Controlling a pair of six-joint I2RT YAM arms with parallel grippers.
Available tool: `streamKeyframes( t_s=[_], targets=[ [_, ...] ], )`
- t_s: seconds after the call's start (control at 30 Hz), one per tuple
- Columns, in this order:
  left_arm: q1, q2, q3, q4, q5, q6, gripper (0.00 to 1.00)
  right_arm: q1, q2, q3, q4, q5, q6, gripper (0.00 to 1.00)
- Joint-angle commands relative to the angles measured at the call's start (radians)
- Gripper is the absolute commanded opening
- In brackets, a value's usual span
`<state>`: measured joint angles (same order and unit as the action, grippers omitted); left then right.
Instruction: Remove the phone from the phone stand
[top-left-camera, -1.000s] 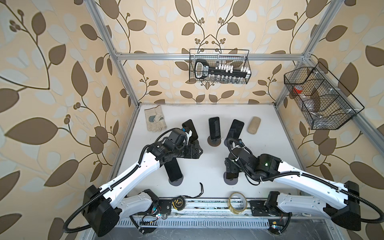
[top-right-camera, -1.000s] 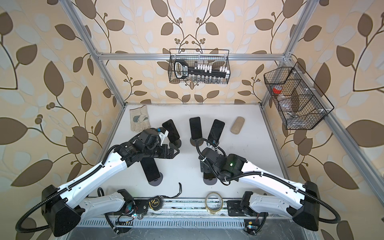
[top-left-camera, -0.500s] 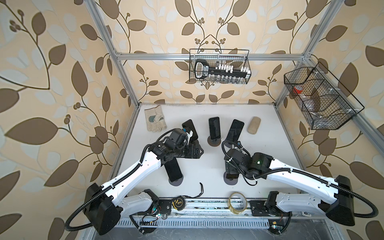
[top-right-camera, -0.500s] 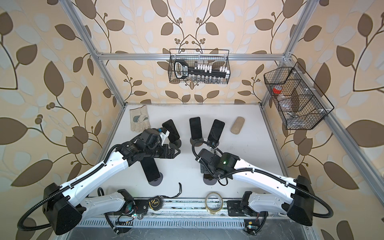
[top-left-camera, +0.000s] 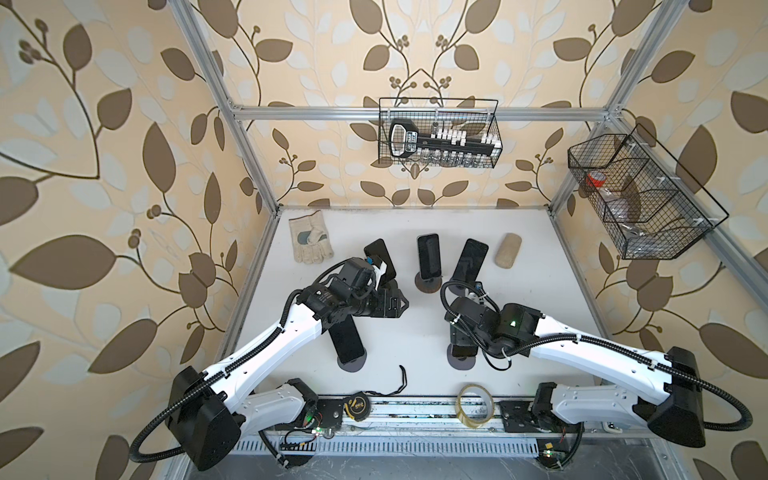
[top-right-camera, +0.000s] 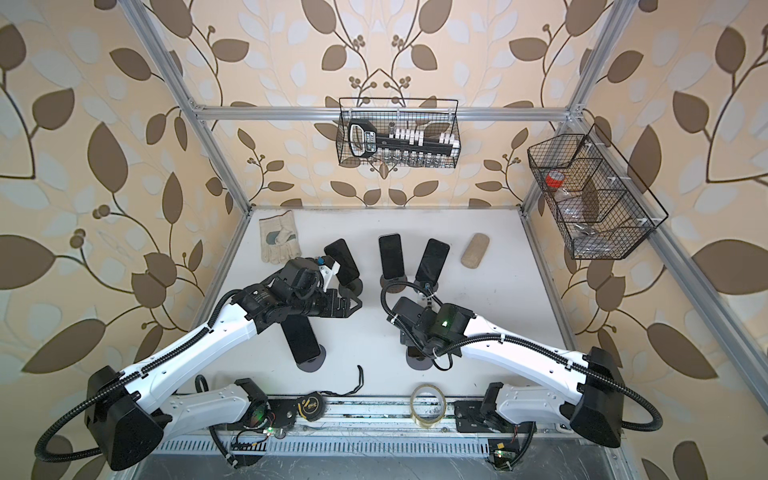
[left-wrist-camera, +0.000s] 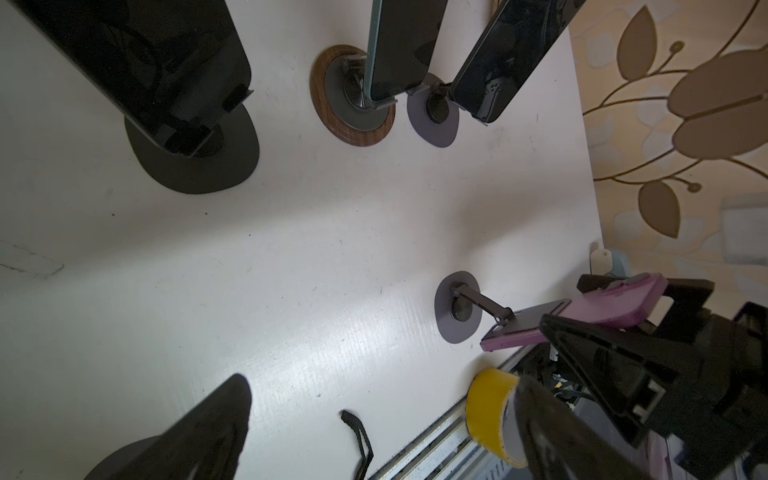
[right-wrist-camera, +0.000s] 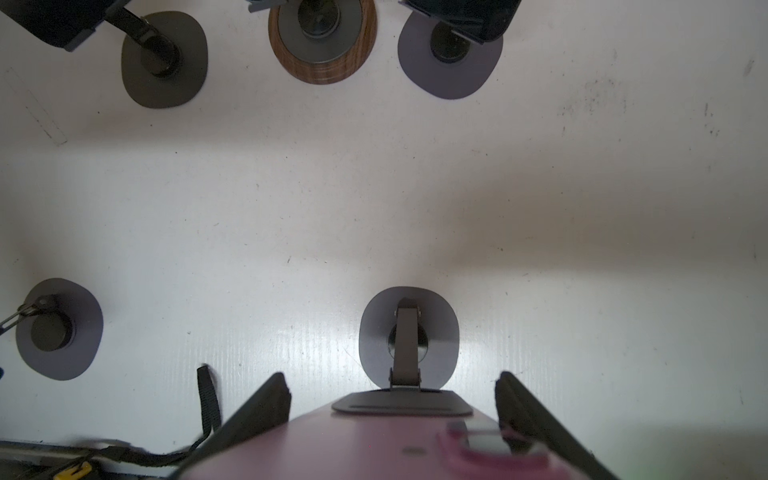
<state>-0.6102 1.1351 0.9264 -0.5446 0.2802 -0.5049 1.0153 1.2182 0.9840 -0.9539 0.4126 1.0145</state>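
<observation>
Your right gripper (right-wrist-camera: 390, 378) is straddling the purple phone (right-wrist-camera: 374, 449) on its phone stand (right-wrist-camera: 407, 332), lower centre; whether it's gripping, I cannot tell. Be squeezing both edges evenly, then lifting straight off. Your left gripper (left-wrist-camera: 380, 382) is hanging wide, empty.

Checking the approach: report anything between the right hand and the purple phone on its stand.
Nothing visible does. The right hand straddles the purple phone, one finger on each side; the phone rests on its stand.

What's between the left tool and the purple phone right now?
Only bare table, as both top views show. The left tool hangs open over it, and the right tool straddles the purple phone.
</observation>
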Motion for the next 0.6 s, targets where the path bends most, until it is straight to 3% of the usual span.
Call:
streamKeyframes(
  t_s=[0.0,0.07,0.57],
  targets=[
    [-0.010,-0.006,0.012,0.003,0.000,0.010,0.99,0.008,0.009,0.033,-0.027,0.042,0.036,0.76],
    [-0.010,-0.002,0.023,-0.009,-0.009,0.019,0.99,0.008,0.006,0.029,-0.015,0.048,0.016,0.70],
    [-0.010,-0.021,0.031,-0.013,-0.025,0.020,0.99,-0.029,-0.069,0.058,-0.038,0.045,-0.086,0.68]
  ],
)
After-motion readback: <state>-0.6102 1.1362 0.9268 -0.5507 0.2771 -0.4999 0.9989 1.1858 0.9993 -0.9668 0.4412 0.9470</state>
